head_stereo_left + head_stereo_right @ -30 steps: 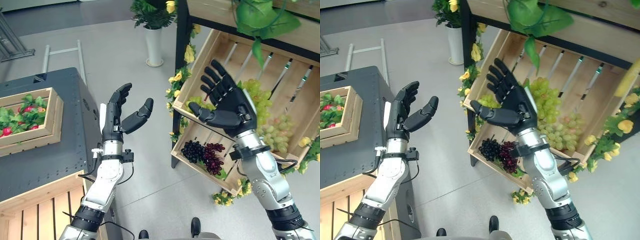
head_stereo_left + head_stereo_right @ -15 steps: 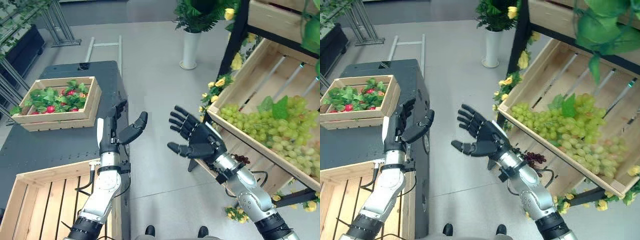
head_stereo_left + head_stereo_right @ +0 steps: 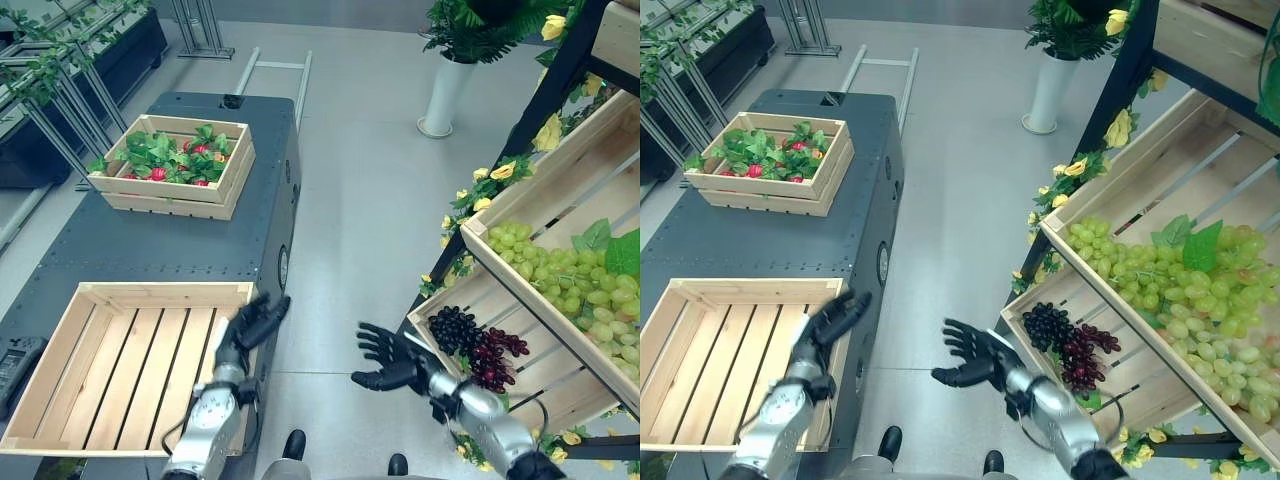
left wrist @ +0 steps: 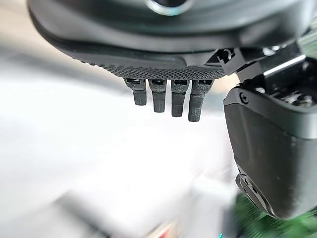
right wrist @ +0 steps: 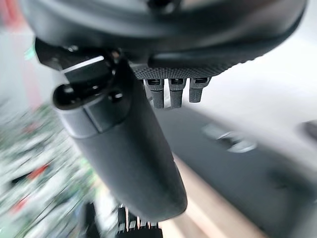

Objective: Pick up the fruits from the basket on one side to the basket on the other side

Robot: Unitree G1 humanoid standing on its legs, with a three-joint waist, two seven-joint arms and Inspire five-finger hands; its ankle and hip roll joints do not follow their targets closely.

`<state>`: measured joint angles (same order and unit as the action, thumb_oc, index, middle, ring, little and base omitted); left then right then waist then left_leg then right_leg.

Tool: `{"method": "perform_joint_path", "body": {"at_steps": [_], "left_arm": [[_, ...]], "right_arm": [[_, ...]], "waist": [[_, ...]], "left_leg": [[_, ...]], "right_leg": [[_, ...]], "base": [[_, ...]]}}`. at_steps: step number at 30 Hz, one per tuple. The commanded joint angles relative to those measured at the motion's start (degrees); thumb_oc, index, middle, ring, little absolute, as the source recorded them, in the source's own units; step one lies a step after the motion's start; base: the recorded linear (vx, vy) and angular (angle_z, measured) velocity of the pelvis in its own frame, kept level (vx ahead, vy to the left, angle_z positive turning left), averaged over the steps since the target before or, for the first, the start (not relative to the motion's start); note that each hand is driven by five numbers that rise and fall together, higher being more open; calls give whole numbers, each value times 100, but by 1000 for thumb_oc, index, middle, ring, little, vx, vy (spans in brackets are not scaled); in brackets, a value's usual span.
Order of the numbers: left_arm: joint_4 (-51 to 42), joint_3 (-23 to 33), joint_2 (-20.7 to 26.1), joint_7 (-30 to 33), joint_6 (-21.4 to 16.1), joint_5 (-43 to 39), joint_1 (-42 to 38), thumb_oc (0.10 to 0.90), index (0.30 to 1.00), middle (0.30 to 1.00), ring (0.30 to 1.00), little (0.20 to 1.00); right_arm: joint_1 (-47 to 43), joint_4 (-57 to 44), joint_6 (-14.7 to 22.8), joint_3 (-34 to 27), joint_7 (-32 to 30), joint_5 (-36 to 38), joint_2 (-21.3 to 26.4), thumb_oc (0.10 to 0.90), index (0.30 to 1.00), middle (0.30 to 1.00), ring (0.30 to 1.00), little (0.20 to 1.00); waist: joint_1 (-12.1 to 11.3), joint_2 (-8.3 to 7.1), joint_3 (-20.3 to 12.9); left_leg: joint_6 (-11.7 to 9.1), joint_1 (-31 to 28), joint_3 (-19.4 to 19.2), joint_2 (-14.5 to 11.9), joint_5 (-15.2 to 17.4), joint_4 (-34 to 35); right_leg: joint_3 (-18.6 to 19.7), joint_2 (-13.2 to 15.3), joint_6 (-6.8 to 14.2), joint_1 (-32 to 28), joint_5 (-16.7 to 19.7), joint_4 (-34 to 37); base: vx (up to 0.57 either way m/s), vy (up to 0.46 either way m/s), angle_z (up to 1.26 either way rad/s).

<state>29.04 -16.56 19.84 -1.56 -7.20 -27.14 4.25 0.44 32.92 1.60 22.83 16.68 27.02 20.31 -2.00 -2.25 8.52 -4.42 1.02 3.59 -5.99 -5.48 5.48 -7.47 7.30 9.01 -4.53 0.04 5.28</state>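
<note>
Dark grapes (image 3: 478, 345): a dark purple and red bunch lying in the lower slanted crate (image 3: 540, 385) of the shelf on the robot's right, near the crate's front corner. They are not touched by any fingers.
Green grapes (image 3: 560, 290): a big heap with some green leaves in the upper slanted crate (image 3: 590, 180) of the same shelf, above the dark bunch.
Right hand (image 3: 392, 364): it is held in the air over the floor (image 3: 370, 200), just beside the front corner of the lower crate. Its fingers (image 3: 962, 342) are spread apart and straight, and they hold nothing. The dark grapes are near, to the right of the hand, apart from the fingertips.
Left hand (image 3: 246, 330): it is at the right rim of the empty crate (image 3: 120, 365), with fingers stretched and slightly apart, holding nothing. The fruit is well apart from it.
Empty crate: a light wooden slatted crate at the near end of the dark table (image 3: 150, 250), on the robot's left.
Far crate (image 3: 175, 165): a smaller wooden crate further back on the same table, with green leaves and small red fruits inside.
Around: yellow flowers (image 3: 480, 180) with leaves along the shelf's edge, and a white vase (image 3: 443, 95) with a plant standing on the floor behind.
</note>
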Motion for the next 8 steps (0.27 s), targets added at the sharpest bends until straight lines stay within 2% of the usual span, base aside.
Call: {"method": "perform_joint_path", "body": {"at_steps": [1, 2, 3, 5, 6, 8], "left_arm": [[575, -332, -105, -1143, -137, 321, -874, 800, 900, 900, 900, 900], [1053, -337, -177, -1415, 47, 391, -980, 800, 900, 900, 900, 900], [1227, -346, -201, -1485, 80, 480, -1015, 800, 900, 900, 900, 900], [1595, -402, -239, -1600, 195, 810, -1065, 800, 900, 900, 900, 900], [1823, -413, -257, -1649, 284, 867, -1015, 800, 900, 900, 900, 900], [2054, -411, -312, -1744, 378, 1209, -934, 800, 900, 900, 900, 900]], "right_arm": [[-158, 136, 200, -95, -348, -243, -175, 800, 900, 900, 900, 900], [-181, 615, 173, -166, -541, -316, -266, 800, 900, 900, 900, 900], [-201, 848, 191, -202, -607, -356, -292, 800, 900, 900, 900, 900], [-252, 1360, -3, -307, -795, -410, -355, 800, 900, 900, 900, 900], [-277, 1868, 102, -409, -940, -683, -400, 800, 900, 900, 900, 900], [-247, 2181, -41, -526, -937, -835, -447, 800, 900, 900, 900, 900]], "waist": [[178, 122, -385], [208, 166, -384], [217, 189, -385], [237, 237, -382], [241, 273, -392], [256, 306, -399]], "left_leg": [[51, -176, -595, 83, 323, -48], [53, -210, -637, 97, 345, -48], [59, -232, -646, 105, 357, -48], [79, -307, -664, 130, 393, -48], [93, -372, -677, 144, 424, -48], [112, -468, -708, 157, 488, -48]], "right_leg": [[-74, -51, -117, 411, 418, -127], [-93, -18, -107, 397, 381, -164], [-90, -1, -105, 382, 368, -176], [-68, 34, -99, 337, 335, -209], [-31, 53, -92, 300, 308, -237], [9, 83, -78, 222, 278, -231]], "base": [[-4, 51, 41], [22, 66, 22], [48, 76, -5], [58, 72, -9], [83, 94, -1], [96, 105, -4]]}}
